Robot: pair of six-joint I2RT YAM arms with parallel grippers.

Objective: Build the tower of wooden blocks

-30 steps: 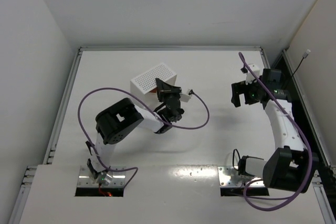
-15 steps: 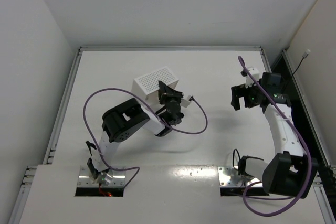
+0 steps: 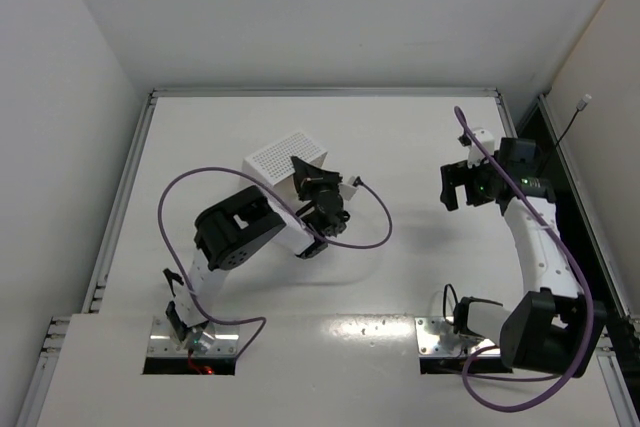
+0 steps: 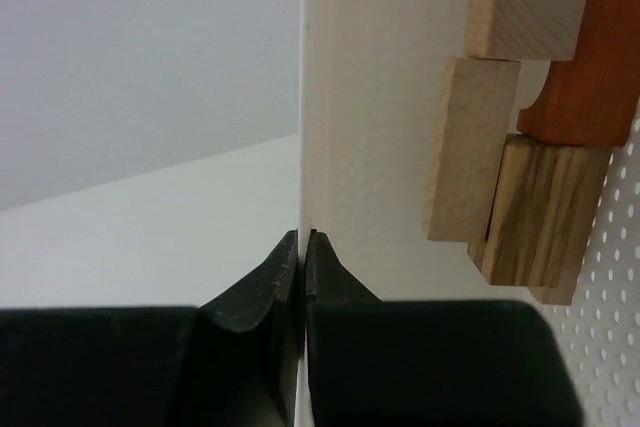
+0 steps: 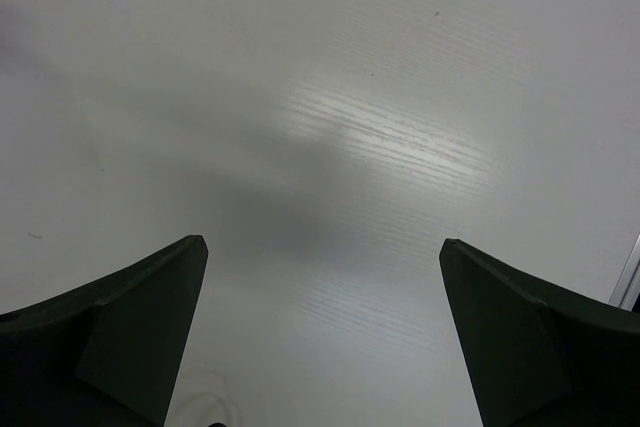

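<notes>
The left end effector (image 4: 301,247) is closed tightly, and the thin side wall of a white tray (image 3: 283,154) is pinched between its fingers. The right end effector (image 5: 322,244) is opened wide; nothing is held by it, and it hangs above bare worktop (image 5: 400,67), well apart from the tray. From above, the tray is seen tilted, with its dotted bottom turned up toward the camera.

No tower is built yet. The blocks are kept inside the tray, packed together against its floor: a pale upright block (image 4: 470,147), a second pale block (image 4: 525,7) beyond it, a reddish-brown piece (image 4: 590,77) with a curved cut, and a streaked darker block (image 4: 545,212). More pieces may be hidden behind these.

Several things can go wrong from here. The wall is gripped only along a narrow strip, so the tray can slip or swing if it is turned quickly. If it is tipped too far at once, all the blocks are likely to be thrown out together, and they can bounce and be scattered wide over the worktop. Some pieces can also be trapped under the tray when it is lowered. No help can be expected from the right arm at its present place.
</notes>
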